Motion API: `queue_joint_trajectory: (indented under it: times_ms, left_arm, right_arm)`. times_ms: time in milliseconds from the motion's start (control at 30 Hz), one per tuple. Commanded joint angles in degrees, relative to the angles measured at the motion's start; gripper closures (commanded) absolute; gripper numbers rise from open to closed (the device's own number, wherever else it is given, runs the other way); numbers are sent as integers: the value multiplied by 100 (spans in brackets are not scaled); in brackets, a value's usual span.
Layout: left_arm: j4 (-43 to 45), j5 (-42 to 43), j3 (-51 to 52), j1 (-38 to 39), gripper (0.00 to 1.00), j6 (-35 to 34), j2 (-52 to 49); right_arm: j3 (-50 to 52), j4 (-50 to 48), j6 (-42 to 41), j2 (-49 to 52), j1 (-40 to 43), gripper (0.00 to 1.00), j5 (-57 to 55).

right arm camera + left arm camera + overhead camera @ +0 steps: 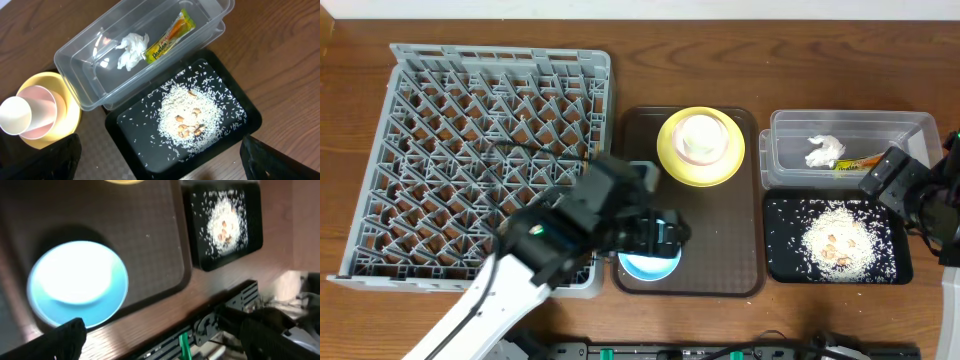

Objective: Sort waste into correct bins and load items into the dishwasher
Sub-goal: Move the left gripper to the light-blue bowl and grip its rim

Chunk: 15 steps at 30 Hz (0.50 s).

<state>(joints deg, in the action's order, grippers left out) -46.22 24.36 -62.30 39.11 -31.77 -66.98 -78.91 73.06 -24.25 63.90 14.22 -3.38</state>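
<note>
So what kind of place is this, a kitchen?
Probably a wooden table set up for clearing-up practice, like a canteen corner rather than a real kitchen. You can see a grey dish rack, a brown serving tray with a yellow plate and blue bowl, and a black tray of rice.

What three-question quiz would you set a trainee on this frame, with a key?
1. True or false: the napkin and the snack wrapper both lie inside the clear container.
2. Fill in the blank: the small cup sits on the ____ plate.
3. Pick one: the blue bowl rests A) on the plate, B) on the brown serving tray, C) in the clear container.

Key: 1 true; 2 yellow; 3 B.
</note>
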Motion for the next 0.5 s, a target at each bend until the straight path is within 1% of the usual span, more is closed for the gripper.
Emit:
queue_joint_trajectory:
  times_ms: [0,67,100,167,233,300,467]
  left_arm:
    - [166,4,-94,236,2,-107,-398]
    - [267,9,-94,337,1,-111,-647]
    - [293,11,-94,404,4,-116,-782]
    - [310,24,-94,562,23,-111,-1040]
    - [306,-2,-94,723,34,-111,-1294]
    - [306,-118,-94,874,40,-114,-1521]
    - [299,-807,-94,1276,48,-162,-2035]
  right_arm:
    - [-20,7,74,-13,-2,1,0]
    - [-20,7,74,-15,-2,1,0]
    - [-20,7,74,-15,-2,1,0]
    - [-20,7,74,-15,-2,1,0]
    - [-20,7,74,-13,-2,1,0]
    - [-20,7,74,-15,-2,1,0]
    - [-20,7,74,-15,-2,1,0]
